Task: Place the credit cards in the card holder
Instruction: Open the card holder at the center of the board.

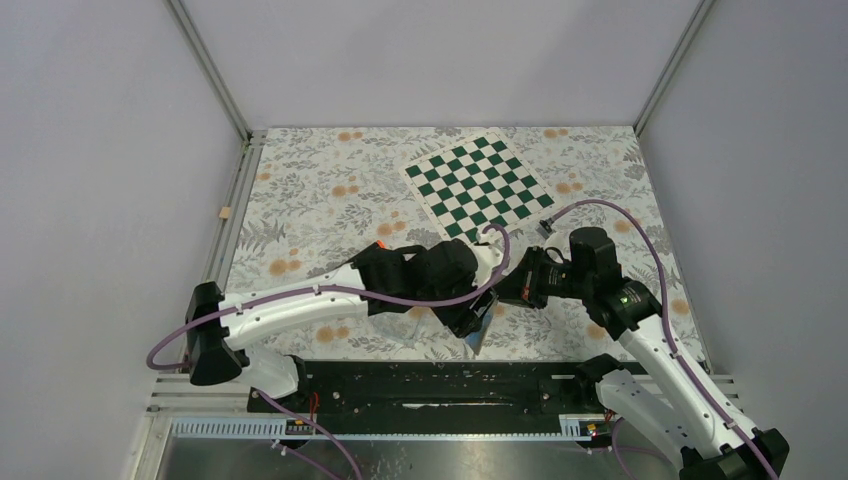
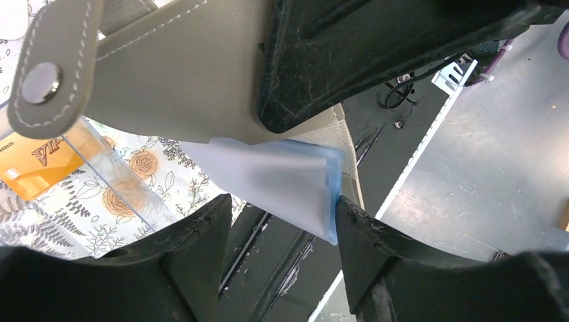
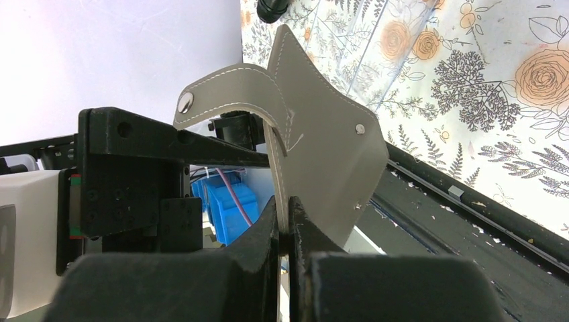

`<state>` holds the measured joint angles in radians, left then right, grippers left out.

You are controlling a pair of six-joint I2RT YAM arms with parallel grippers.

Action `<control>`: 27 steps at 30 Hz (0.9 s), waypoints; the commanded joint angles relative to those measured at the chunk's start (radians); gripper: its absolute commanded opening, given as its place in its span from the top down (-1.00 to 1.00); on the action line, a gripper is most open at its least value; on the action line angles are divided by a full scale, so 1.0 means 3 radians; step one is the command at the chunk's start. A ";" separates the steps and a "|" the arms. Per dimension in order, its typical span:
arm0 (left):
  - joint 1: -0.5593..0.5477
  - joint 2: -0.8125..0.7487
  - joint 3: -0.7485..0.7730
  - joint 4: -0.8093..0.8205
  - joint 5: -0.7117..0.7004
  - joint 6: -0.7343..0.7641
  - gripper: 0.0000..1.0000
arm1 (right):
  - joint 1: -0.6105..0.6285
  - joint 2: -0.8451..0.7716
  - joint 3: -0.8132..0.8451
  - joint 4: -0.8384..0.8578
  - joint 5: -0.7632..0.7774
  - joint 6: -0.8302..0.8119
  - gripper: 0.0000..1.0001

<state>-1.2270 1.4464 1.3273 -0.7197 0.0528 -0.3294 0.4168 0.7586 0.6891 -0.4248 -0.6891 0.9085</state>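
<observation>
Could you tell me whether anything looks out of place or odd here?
The card holder hangs askew in mid-air, pinched by one grey flap in the shut right tool, its snap strap undone and curling. Its pale blue pockets splay loose inside the open left tool. Nothing looks torn or spilled.

Top view: I look down from high above and behind the arm bases, facing the far wall, with the whole tabletop in frame.
Left wrist: I'm pressed close above the holder, looking past the left fingers to the rail.
Right wrist: equally close, looking along the right fingers at the holder's outside, tabletop beyond.
Shared: all three see the holder, and both wrist views catch its strap.
</observation>
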 commanded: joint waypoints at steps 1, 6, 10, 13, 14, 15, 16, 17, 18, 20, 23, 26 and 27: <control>-0.0011 -0.0142 0.0065 -0.0082 -0.0161 0.0057 -0.14 | -0.0013 -0.0008 0.0056 0.0041 -0.0043 -0.0028 1.00; -0.0011 -0.0262 0.0024 -0.0044 -0.0164 0.0055 -0.27 | -0.0014 -0.0013 0.0056 0.0038 -0.0054 -0.0030 1.00; -0.0011 -0.0306 -0.0014 0.0018 -0.0121 0.0060 -0.40 | -0.0014 -0.0004 0.0061 0.0043 -0.0063 -0.0033 1.00; -0.0011 -0.0303 -0.0005 0.0043 -0.0054 0.0060 -0.42 | -0.0014 -0.0006 0.0063 0.0039 -0.0063 -0.0035 1.00; -0.0012 -0.0303 -0.0010 0.0053 -0.0046 0.0059 -0.43 | -0.0014 -0.0007 0.0061 0.0040 -0.0063 -0.0035 1.00; -0.0011 -0.0302 -0.0011 0.0050 -0.0049 0.0060 -0.42 | -0.0014 -0.0008 0.0060 0.0037 -0.0067 -0.0036 1.00; -0.0011 -0.0299 -0.0013 0.0051 -0.0045 0.0064 -0.41 | -0.0014 -0.0008 0.0063 0.0037 -0.0066 -0.0033 1.00; -0.0011 -0.0289 -0.0017 0.0047 -0.0042 0.0068 -0.39 | -0.0015 -0.0008 0.0060 0.0037 -0.0065 -0.0032 1.00; -0.0013 -0.0278 -0.0021 0.0047 -0.0038 0.0070 -0.36 | -0.0013 -0.0008 0.0063 0.0039 -0.0065 -0.0036 1.00; -0.0011 -0.0250 -0.0027 0.0051 -0.0002 0.0066 -0.34 | -0.0014 -0.0006 0.0061 0.0040 -0.0064 -0.0035 1.00; -0.0011 -0.0196 -0.0010 0.0045 0.0047 0.0065 -0.34 | -0.0014 -0.0002 0.0068 0.0039 -0.0063 -0.0033 1.00; -0.0011 -0.0151 -0.0010 0.0023 0.0029 0.0070 -0.18 | -0.0011 -0.0002 0.0073 0.0036 -0.0065 -0.0041 1.00; -0.0011 -0.0145 -0.0013 0.0009 0.0011 0.0070 -0.15 | -0.0013 -0.0005 0.0070 0.0039 -0.0065 -0.0041 1.00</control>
<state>-1.2270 1.3880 1.3190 -0.7353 0.0525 -0.3206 0.4171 0.7593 0.6891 -0.4297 -0.6926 0.9047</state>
